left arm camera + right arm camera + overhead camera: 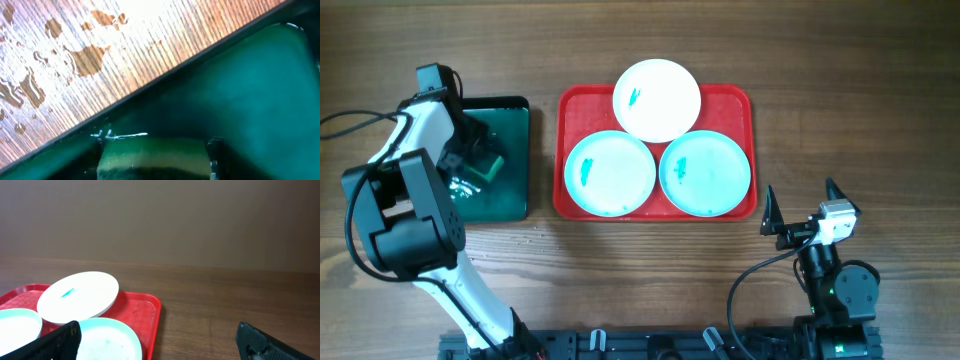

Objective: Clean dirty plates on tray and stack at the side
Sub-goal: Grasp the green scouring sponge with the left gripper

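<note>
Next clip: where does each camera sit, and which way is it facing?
Overhead: above the table, looking straight down on red tray and dark green tray; left arm and right arm show.
Left wrist: close over the dark green tray and wet table; left gripper straddles a green sponge.
Right wrist: low, facing across the table toward the red tray; right gripper, open, at the bottom edge.
Shared: overhead and right wrist both show the white plate.

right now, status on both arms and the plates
Left gripper over green tray, jaws on sponge. Right gripper open, holding nothing, near red tray. Three dirty plates on it; white plate overlaps both blue plates.
</note>
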You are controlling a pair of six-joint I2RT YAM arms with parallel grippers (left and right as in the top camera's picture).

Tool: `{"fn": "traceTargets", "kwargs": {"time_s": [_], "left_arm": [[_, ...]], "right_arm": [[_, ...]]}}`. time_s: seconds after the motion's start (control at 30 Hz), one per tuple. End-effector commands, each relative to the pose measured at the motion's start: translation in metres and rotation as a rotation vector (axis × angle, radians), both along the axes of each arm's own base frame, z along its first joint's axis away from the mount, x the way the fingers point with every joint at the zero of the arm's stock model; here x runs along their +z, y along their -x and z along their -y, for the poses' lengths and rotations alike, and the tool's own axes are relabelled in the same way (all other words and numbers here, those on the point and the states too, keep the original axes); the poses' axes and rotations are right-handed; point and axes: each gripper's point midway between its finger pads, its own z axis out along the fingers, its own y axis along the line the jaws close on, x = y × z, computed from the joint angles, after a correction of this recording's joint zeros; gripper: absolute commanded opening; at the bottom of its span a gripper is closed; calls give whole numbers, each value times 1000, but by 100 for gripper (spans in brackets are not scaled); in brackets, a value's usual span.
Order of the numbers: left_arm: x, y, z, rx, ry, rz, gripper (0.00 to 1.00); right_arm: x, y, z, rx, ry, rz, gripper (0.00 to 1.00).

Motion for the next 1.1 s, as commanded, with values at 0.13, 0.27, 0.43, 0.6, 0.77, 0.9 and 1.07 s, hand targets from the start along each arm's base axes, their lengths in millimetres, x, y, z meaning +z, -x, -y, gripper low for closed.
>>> {"fn": "traceTargets", "kwargs": {"time_s": [0.13, 0.27, 0.43, 0.6, 0.77, 0.9, 1.07], "left_arm": [[-31, 25, 11, 4, 71, -119, 8], [-34, 28, 39, -14, 232, -121, 100], [-32, 36, 72, -24, 414, -138, 100], [-32, 38, 73, -22, 419, -149, 8], [-33, 38, 69, -21, 395, -148, 23], [-31, 47, 79, -21, 448, -181, 100], [-26, 59, 95, -20, 539, -226, 82]], "right_arm": [[0, 0, 0, -3, 12, 4, 100], [0, 0, 0, -3, 12, 4, 100], [0, 0, 0, -3, 12, 4, 100], [0, 0, 0, -3, 12, 4, 99], [0, 0, 0, -3, 12, 4, 100], [0, 0, 0, -3, 12, 4, 100], [0, 0, 0, -3, 12, 4, 100]]}}
